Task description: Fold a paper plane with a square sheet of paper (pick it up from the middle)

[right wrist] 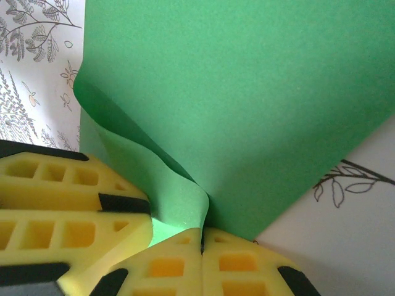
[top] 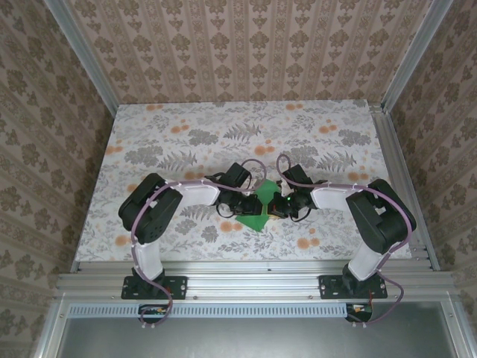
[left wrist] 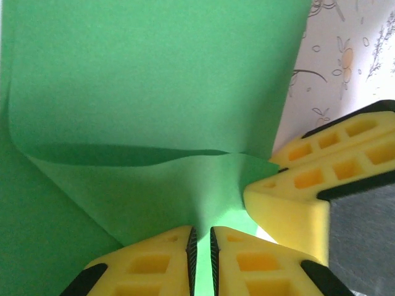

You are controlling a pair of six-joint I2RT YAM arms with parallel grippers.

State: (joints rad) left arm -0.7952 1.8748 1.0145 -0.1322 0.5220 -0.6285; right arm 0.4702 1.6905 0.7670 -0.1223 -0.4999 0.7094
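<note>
Paper: treating as thin, floppy, crease-prone; pinching at middle, R gripper clamped on it, L gripper part open around it.

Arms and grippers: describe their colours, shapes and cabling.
The left arm and right arm have white links, bulky black joint housings and black base plates; a lilac cable loops along each. The left gripper and right gripper have yellow wedge-shaped fingers with rectangular pockets and black pads.
</note>
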